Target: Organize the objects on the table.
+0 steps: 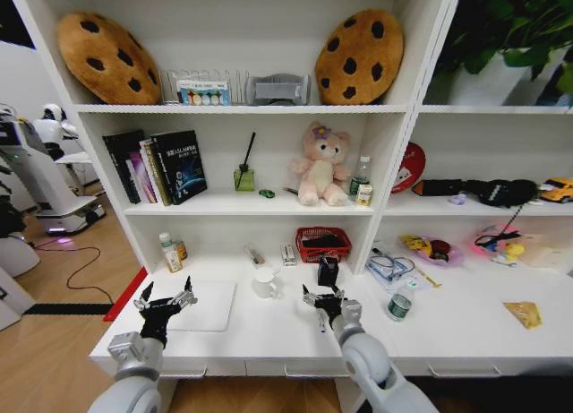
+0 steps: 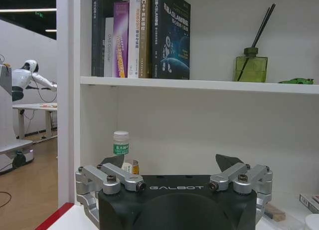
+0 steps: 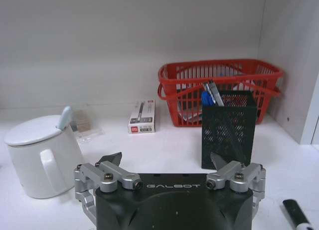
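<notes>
two grippers hover low over the front of the table (image 1: 269, 341), both spread wide with nothing between their fingers. the left gripper (image 1: 166, 304) hangs above the thin white board (image 1: 210, 305), which lies flat near the desk's left end. the right gripper (image 1: 324, 302) sits over a dark pen (image 1: 321, 322) lying on the white top; its wrist view shows that pen (image 3: 298, 216) just beside the right finger.

beyond it stands a black mesh pen cup (image 1: 328, 271) already holding blue and black pens (image 3: 212, 94), so i'd judge the sorting partly done. the green-banded bottle (image 1: 399, 306) and yellow packet (image 1: 524, 314) lie loose off to the right.

room is tight toward the back: a white mug (image 1: 265, 282), the cup and a red basket (image 1: 323, 244) crowd the shelf wall, while the front edge is open.
</notes>
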Motion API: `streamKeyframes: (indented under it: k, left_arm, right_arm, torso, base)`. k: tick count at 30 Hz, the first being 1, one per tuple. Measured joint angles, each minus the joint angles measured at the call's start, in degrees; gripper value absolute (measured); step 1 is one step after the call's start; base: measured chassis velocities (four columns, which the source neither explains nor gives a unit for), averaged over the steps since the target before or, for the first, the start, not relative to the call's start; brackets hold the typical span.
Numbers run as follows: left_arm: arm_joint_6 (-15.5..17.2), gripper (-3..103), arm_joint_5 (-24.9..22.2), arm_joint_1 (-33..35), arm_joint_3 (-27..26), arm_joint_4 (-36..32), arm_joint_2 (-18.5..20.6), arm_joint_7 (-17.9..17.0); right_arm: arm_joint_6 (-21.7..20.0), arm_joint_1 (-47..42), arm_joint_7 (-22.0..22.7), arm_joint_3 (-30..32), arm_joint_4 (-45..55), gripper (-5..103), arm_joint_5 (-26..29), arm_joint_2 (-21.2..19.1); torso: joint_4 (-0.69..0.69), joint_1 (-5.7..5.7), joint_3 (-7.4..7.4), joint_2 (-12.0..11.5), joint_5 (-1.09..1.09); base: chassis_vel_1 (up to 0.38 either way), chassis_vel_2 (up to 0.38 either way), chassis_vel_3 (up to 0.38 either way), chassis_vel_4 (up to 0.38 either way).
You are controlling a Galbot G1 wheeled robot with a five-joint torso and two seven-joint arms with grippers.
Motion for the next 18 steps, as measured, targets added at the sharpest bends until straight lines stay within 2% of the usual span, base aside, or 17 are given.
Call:
streamKeyframes:
  k: [1,5,6,8,11,15,18]
  left_arm:
    - [0.0,100,0.0,0.0,0.0,0.0,0.0,0.0]
    - [0.0,100,0.0,0.0,0.0,0.0,0.0,0.0]
    - [0.0,100,0.0,0.0,0.0,0.0,0.0,0.0]
    - [0.0,100,0.0,0.0,0.0,0.0,0.0,0.0]
    - [0.0,100,0.0,0.0,0.0,0.0,0.0,0.0]
    - [0.0,100,0.0,0.0,0.0,0.0,0.0,0.0]
    - [0.0,100,0.0,0.0,0.0,0.0,0.0,0.0]
  right_arm:
    - [-0.63,0.73,2.17,-0.73,-1.62,94,0.12,1.1]
    - [-1.47,1.0,3.71,-1.12,-2.96,90,0.25,1.9]
    - [-2.38,0.82,4.44,-1.24,-3.14,84,0.75,2.09]
    - [-2.77,0.63,4.67,-1.27,-3.14,84,0.96,2.12]
    - [-3.51,0.17,4.94,-1.13,-3.21,74,1.36,2.09]
    - [-3.54,0.2,4.91,-0.85,-3.31,72,1.59,1.99]
    - [-3.73,0.51,4.92,-0.22,-3.54,59,2.35,1.84]
  torso:
    - [-0.01,0.0,0.0,0.0,0.0]
    - [-0.02,0.0,0.0,0.0,0.0]
    - [-0.02,0.0,0.0,0.0,0.0]
    - [-0.02,0.0,0.0,0.0,0.0]
    - [-0.02,0.0,0.0,0.0,0.0]
    - [-0.02,0.0,0.0,0.0,0.01]
    - [-0.03,0.0,0.0,0.0,0.01]
  base:
    - [0.0,0.0,0.0,0.0]
    - [0.0,0.0,0.0,0.0]
    - [0.0,0.0,0.0,0.0]
    - [0.0,0.0,0.0,0.0]
    - [0.0,0.0,0.0,0.0]
    - [0.0,0.0,0.0,0.0]
    - [0.0,0.0,0.0,0.0]
